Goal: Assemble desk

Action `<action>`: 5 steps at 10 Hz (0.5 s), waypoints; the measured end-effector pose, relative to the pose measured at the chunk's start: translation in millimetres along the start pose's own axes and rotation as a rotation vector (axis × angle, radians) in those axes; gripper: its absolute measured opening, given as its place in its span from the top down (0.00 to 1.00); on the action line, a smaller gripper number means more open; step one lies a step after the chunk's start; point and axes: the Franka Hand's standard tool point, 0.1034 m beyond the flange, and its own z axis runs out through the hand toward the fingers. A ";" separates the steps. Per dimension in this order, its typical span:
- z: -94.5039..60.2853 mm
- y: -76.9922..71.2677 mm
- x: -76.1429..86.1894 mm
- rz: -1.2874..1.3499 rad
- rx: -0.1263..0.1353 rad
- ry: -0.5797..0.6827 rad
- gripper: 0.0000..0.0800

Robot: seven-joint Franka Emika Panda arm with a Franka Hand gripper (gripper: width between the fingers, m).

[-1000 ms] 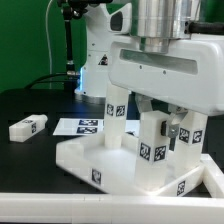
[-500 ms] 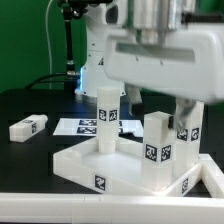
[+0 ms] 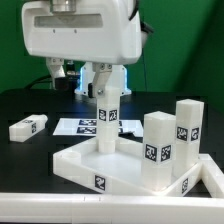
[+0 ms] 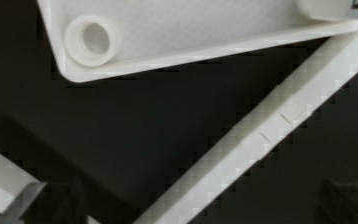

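The model desk [image 3: 120, 170] sits upside down on the black desk [image 3: 30, 105], close to its near edge and toward the exterior view's right. Its rimmed top lies flat with the rim up. Three legs stand upright in it: one at the back [image 3: 107, 118], one in front [image 3: 157, 150] and one at the far right [image 3: 188, 128]. The top's long axis runs roughly across the exterior view, skewed so that one corner faces the camera, and the standing legs point straight up. The fourth leg [image 3: 28, 127] lies on its side well apart, near the black desk's edge at the exterior view's left. Its long axis also runs roughly across the view, and the marker board [image 3: 72, 127] lies between it and the top. The hand [image 3: 109, 78] hangs spread and empty above the black desk, beside the top. The parts look like light, stiff, smooth plastic, likely slippery under a pinch. The loose leg is probably best taken across two flat opposite faces near its middle, and the assembly may slide or tip if pushed. In the wrist view, the dark fingertips [image 4: 34, 200] stand wide apart with nothing between them. Below them a long white bar crosses diagonally over the dark surface. A round socket or boss [image 4: 92, 40], I cannot tell which, sits in a white corner.
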 end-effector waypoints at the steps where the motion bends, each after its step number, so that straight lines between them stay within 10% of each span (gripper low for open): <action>1: 0.2 0.2 0.1 0.000 0.000 0.000 0.19; 3: 0.2 2.1 0.3 -0.020 -0.001 -0.001 0.19; 5: 3.7 42.4 8.5 -0.161 0.007 0.015 0.19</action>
